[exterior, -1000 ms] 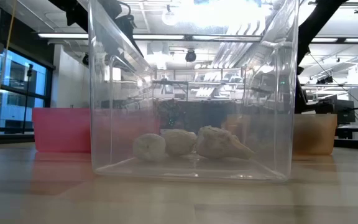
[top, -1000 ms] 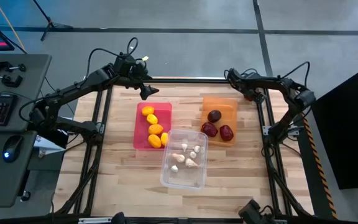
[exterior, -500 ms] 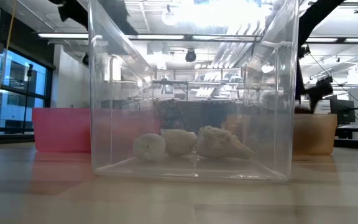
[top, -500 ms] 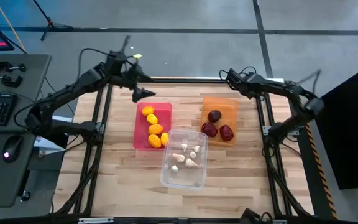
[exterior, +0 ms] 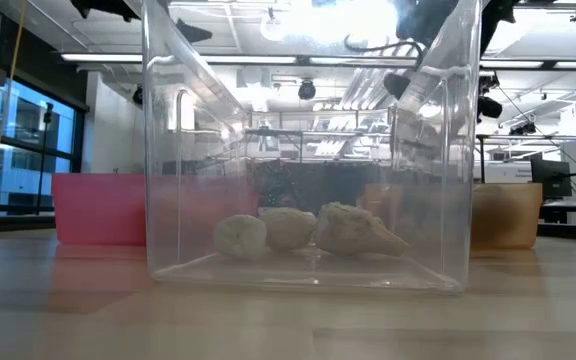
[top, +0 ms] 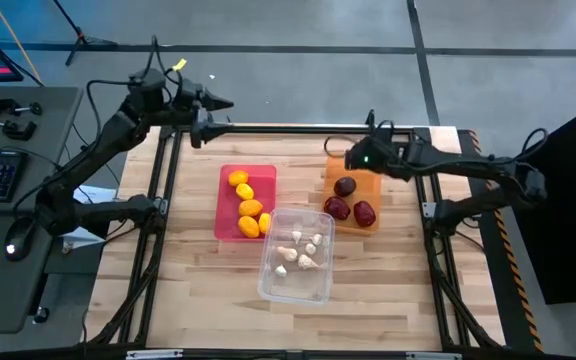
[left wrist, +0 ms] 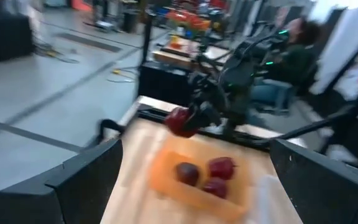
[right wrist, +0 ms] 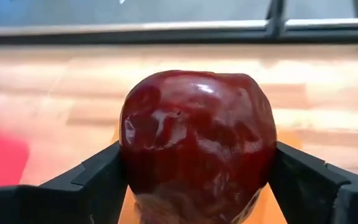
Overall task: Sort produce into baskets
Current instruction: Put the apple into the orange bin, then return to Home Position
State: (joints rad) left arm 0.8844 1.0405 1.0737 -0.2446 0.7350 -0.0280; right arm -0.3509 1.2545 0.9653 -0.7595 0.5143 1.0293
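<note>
The beet [right wrist: 197,146] you were carrying sat clamped between the right gripper [right wrist: 197,186]'s two fingers, held across its widest part, and it hung just over the far end of the orange bin [top: 368,172]. From the left wrist view you could see the same dark red beet [left wrist: 179,121] up in the air above that bin with three more beets [left wrist: 205,177] already lying inside.

My guess is it handled like a hard, fairly light plastic ball: glossy skin, stiff, no give showing where the fingers pressed. That shine made it look slippery, so squeezing across the fat middle was the right call; any higher or lower and I'd expect it to squirt out. Doesn't look fragile, so a short drop into the bin should've been fine, though it would probably roll and knock the others.

The lemons [top: 247,206] were in the pink bin [top: 226,205] and the garlic bulbs [top: 299,250] in the clear bin [top: 298,290], so sorting looked nearly done.

Your left gripper [top: 200,133] was still rising, well away, past the table's far left corner, and its fingers stood wide apart with nothing in them.
</note>
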